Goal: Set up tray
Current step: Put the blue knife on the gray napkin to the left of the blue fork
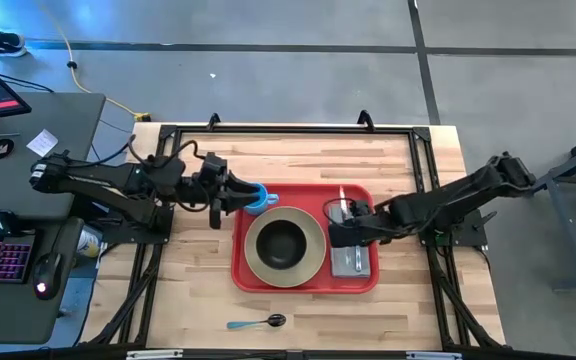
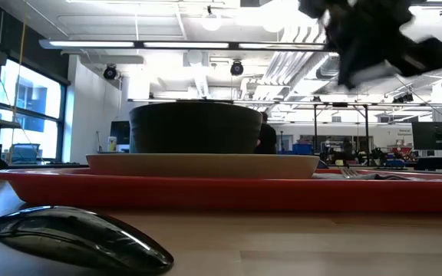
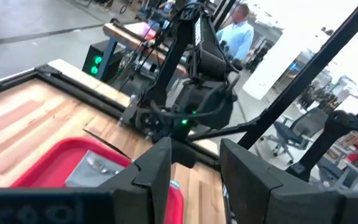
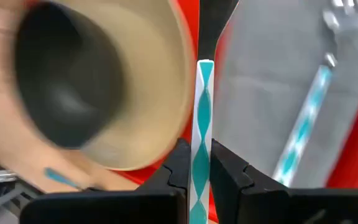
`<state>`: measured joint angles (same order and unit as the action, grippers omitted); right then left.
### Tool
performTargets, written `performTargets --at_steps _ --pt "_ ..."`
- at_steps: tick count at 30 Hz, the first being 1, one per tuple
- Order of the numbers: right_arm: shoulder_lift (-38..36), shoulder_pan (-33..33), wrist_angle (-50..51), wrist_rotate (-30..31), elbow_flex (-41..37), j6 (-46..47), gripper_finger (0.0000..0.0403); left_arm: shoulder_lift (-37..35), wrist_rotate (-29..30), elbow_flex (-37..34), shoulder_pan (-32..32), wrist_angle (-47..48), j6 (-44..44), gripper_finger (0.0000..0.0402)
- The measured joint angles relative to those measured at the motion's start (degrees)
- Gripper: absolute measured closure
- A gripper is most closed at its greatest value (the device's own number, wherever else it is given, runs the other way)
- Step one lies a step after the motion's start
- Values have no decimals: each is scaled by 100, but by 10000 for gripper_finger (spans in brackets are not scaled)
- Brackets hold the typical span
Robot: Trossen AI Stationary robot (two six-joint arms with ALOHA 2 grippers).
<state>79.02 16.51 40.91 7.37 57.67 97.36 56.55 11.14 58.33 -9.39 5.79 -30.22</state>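
The red tray [image 1: 305,283] lies in the middle of the wooden table [image 1: 198,290], its long sides running across. There is bare wood all round it, most of it on the near side, where a teal-handled spoon [image 1: 258,322] lies alone, well apart from the tray's edge.

On the tray sits a round beige plate [image 1: 313,262] with a dark bowl [image 1: 283,243] in it. Beside the plate, at the tray's right end, lies a grey napkin [image 1: 353,262].

The left gripper [image 1: 250,196] reaches in over the tray's far left corner, right at a blue cup [image 1: 263,202]. I cannot tell from here whether its fingers grip the cup.

The right gripper [image 1: 340,232] hangs over the napkin's inner edge, just beside the plate. Its wrist view shows what the overhead view does not: the two fingers are pinched on a slim utensil handle [image 4: 201,124] with a teal and white pattern. A fork [image 4: 309,112] with a matching handle lies on the napkin.

From table height, the spoon's bowl looms close and dark, and the tray's rim crosses the whole view. Behind it is a bright open workshop. The left wrist view catches a person in a blue shirt [image 3: 236,34] beyond the table.
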Motion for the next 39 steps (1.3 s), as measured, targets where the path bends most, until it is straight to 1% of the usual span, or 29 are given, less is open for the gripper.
performTargets --at_steps 2,5,14,17,22,39 --pt "2 -47 -217 -255 -333 145 376 0 1 0 1 83 0 229" --pt "2 -130 -702 -422 -727 205 376 0 -4 0 0 70 -2 229" --pt "4 -352 -1423 -752 -1515 461 376 2 -7 0 0 60 -26 229" --pt "4 -350 -1661 -796 -1653 502 376 0 -9 0 0 58 -28 229" --pt "4 -376 -1676 -797 -1750 482 376 2 -11 0 0 56 -44 229" --pt "9 -415 -2714 -1020 -2422 400 376 2 -13 0 0 35 -37 229"
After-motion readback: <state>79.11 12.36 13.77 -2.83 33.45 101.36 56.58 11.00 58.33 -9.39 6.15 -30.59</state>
